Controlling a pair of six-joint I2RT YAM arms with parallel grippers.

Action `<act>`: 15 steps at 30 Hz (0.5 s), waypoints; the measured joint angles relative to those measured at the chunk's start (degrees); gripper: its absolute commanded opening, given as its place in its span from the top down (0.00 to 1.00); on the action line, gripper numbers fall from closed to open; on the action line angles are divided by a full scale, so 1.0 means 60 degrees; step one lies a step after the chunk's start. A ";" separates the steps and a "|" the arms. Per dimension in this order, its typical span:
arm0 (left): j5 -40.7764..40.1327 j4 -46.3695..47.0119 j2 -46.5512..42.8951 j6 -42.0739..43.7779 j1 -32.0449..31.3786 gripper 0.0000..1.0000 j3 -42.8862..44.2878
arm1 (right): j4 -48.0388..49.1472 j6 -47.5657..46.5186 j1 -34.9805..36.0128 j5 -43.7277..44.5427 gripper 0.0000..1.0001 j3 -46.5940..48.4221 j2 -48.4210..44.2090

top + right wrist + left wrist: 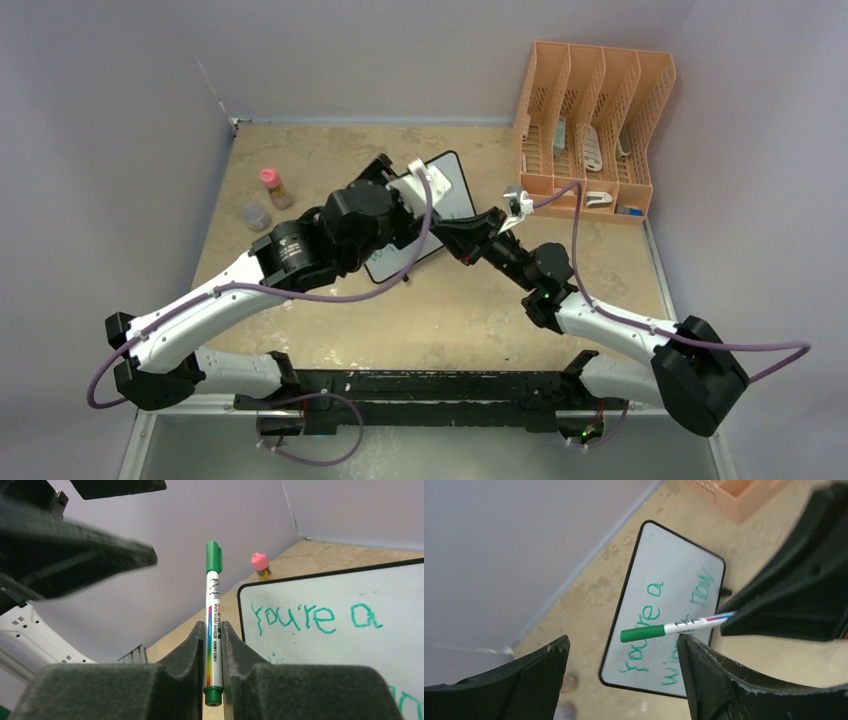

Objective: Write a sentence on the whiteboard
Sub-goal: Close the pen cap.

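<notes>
The whiteboard (456, 183) is seen lying flat on the table (300, 150) just above the middle of the overhead frame, largely covered by the two wrists that meet over it. In the left wrist view it (674, 560) is set at a slant through the centre, and the sentence (651, 614) is read in green in two lines, "you're a" and a partly hidden word followed by "now". The left gripper (621, 645) is held open above the board's lower end, its fingers (544, 680) spread wide at the bottom of the frame with nothing clasped between them. The right gripper (214, 627) is closed on a green-capped marker (214, 625), which is pinched by its barrel and stands upright in the centre of its own view, cap on. There the board (320, 592) fills the right half, just beside the fingertips, with the lettering (310, 617) at mid-height. In the left wrist view the marker (674, 627) is seen crossing over the writing. An orange file rack (590, 120) stands at upper right, and a pink-capped bottle (272, 185) at left.
</notes>
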 measured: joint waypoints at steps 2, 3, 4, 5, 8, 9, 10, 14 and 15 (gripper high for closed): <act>-0.0390 -0.0310 0.0211 -0.1898 0.0117 0.24 0.0637 | 0.0000 -0.0069 0.0000 0.0248 1.00 -0.0058 -0.0153; -0.0510 -0.0554 0.0306 -0.2973 0.0226 0.25 0.0973 | 0.0000 -0.0091 0.0000 0.0350 1.00 -0.0084 -0.0215; -0.0572 -0.0736 0.0353 -0.3799 0.0331 0.25 0.1191 | 0.0000 -0.0117 0.0000 0.0441 1.00 -0.0113 -0.0248; -0.0586 -0.0929 0.0372 -0.4790 0.0477 0.26 0.1381 | 0.0025 -0.0146 0.0000 0.0510 1.00 -0.0168 -0.0284; -0.0306 -0.1319 0.0335 -0.7337 0.0958 0.29 0.1512 | 0.0149 -0.0182 0.0000 0.0710 1.00 -0.0404 -0.0324; -0.0091 -0.1370 0.0335 -0.8138 0.1151 0.30 0.1472 | 0.0160 -0.0189 0.0000 0.0754 1.00 -0.0481 -0.0324; 0.0160 -0.1366 0.0324 -0.8819 0.1326 0.31 0.1381 | 0.0160 -0.0211 0.0000 0.0787 1.00 -0.0550 -0.0324; 0.1042 -0.1344 0.0313 -1.1074 0.1920 0.33 0.0787 | 0.0178 -0.0251 0.0000 0.0958 1.00 -0.0670 -0.0412; 0.1198 -0.1344 0.0313 -1.1548 0.2014 0.33 0.0630 | 0.0178 -0.0255 0.0000 0.0969 1.00 -0.0670 -0.0433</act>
